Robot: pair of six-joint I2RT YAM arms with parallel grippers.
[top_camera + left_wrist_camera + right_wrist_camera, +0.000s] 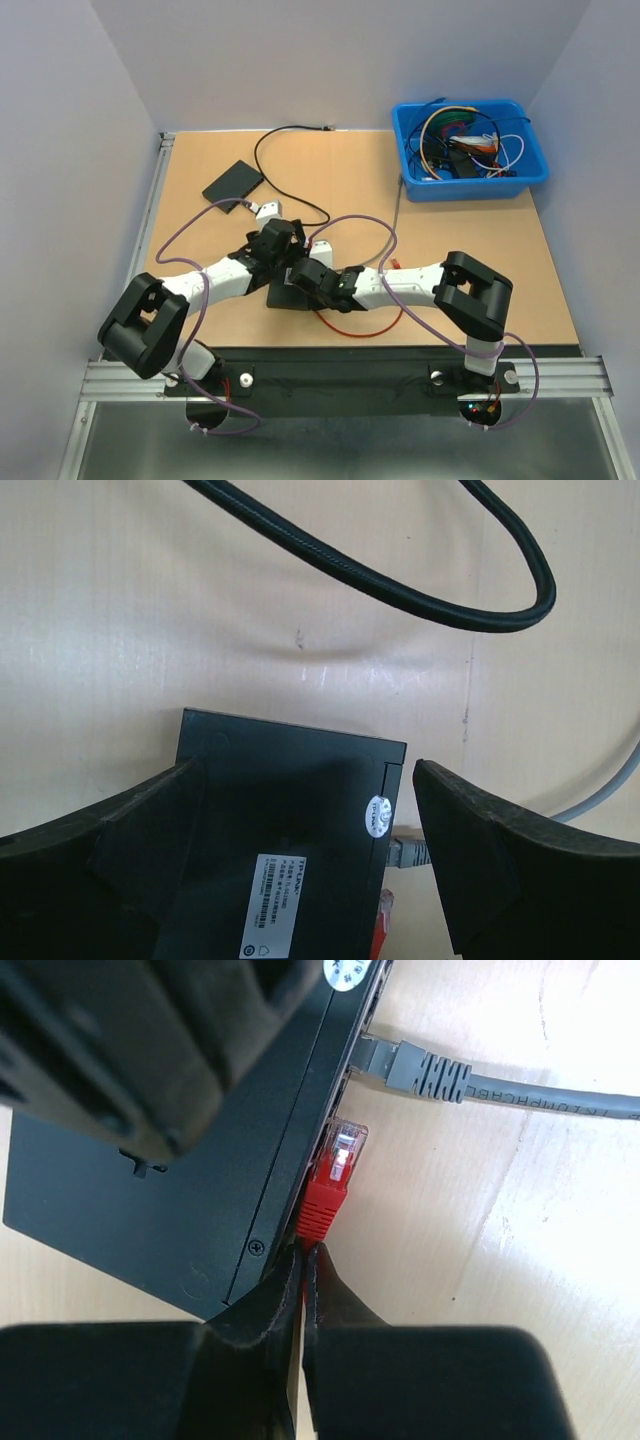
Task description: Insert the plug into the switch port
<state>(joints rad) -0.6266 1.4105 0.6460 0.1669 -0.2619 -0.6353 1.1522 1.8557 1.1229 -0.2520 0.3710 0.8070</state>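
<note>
At the port face of the switch (150, 1210), the right hand (303, 1258) is clamped on the red plug (330, 1175); the left hand (305, 810) stands apart over the switch.

Tan table (350, 160): switch (270, 780), blue bin (470, 186), black cable (440, 605)

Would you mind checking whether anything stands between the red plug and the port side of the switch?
Nothing visible does. The red plug, pinched in the right gripper, has its clear tip right at the switch port face. The gray plug occupies a neighbouring port beside it, not in its path.
</note>
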